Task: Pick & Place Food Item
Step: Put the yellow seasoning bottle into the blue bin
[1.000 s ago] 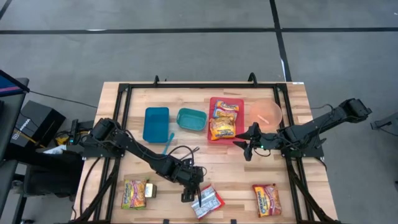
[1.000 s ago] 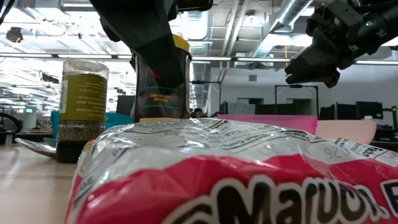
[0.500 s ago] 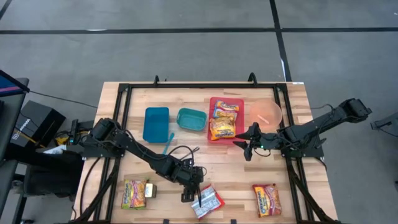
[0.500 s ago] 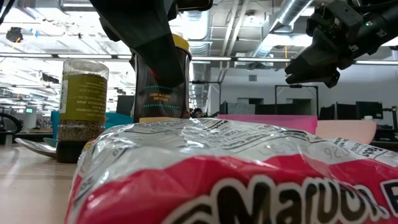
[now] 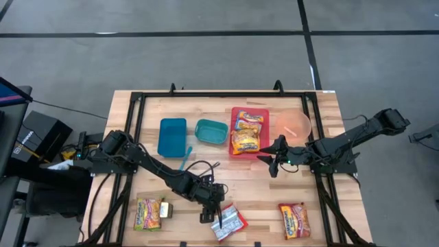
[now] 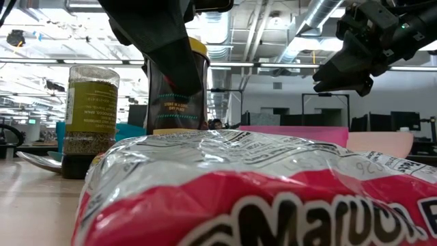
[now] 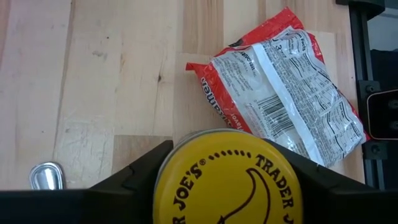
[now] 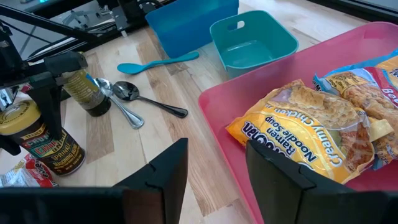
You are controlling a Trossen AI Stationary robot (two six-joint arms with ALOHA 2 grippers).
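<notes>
In the low view a red noodle packet (image 6: 259,191) filled the foreground, blurred and cut off by the bottom edge, hiding most of the counter behind it. In the left wrist view the yellow-lidded jar (image 7: 227,183) ran off the bottom edge, so its body was hidden. The pink tray (image 8: 298,112) was cropped in the right wrist view.

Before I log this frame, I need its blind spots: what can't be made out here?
- Jar, left wrist view: only its yellow lid shows; the picture's edge cuts off the body.
- Table, low view: the red packet fills the foreground and hides most of it.
- Left gripper, high view: the arm covers the jar it holds.
- Tray, right wrist view: its far part is cut off by the edge.
</notes>
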